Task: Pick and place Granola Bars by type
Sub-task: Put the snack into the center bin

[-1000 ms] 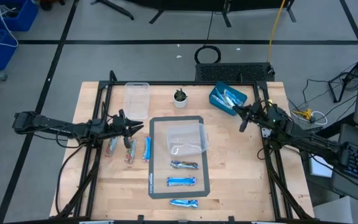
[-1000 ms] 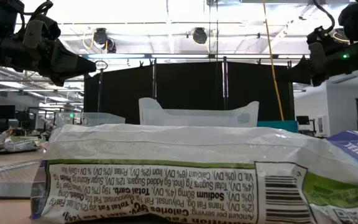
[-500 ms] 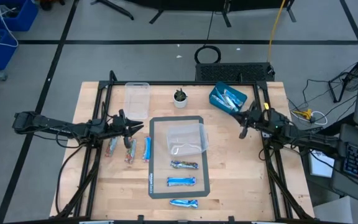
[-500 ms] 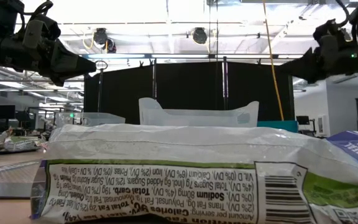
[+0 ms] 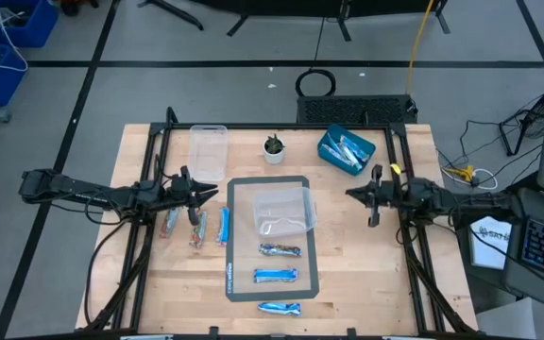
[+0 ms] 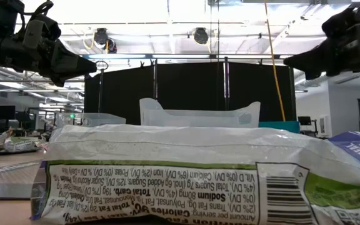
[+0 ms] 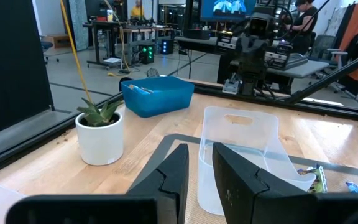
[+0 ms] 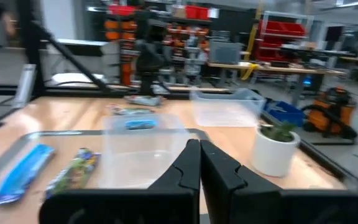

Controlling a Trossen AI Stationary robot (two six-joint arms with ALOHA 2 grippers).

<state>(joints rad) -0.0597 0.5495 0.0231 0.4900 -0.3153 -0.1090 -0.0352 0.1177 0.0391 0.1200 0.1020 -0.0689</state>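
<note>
Three granola bars lie flat on the wood left of the mat (image 5: 196, 229). Two more lie on the grey mat: a dark one (image 5: 280, 250) and a blue one (image 5: 276, 275). Another blue one lies on the wood just off the mat's near edge. Others fill the blue bin (image 5: 346, 151). One wrapper (image 6: 167, 175) fills the foreground of the low view. My left gripper (image 5: 211, 194) (image 7: 197, 155) hovers above the left bars, pointing right, with a narrow gap between its fingers. My right gripper (image 5: 352, 195) (image 8: 199, 155) is shut and hangs right of the mat, pointing left. Neither touches anything.
A clear tub (image 5: 283, 211) stands on the far half of the mat (image 5: 239, 274). A second clear tub (image 5: 209, 151) and a small potted plant (image 5: 274, 148) stand near the far edge. Bare wood lies between the mat and the right gripper.
My right gripper has drawn away from the blue bin toward the table's near edge and swung round so that it points at the table's left. The left arm and all the bars have kept still.
</note>
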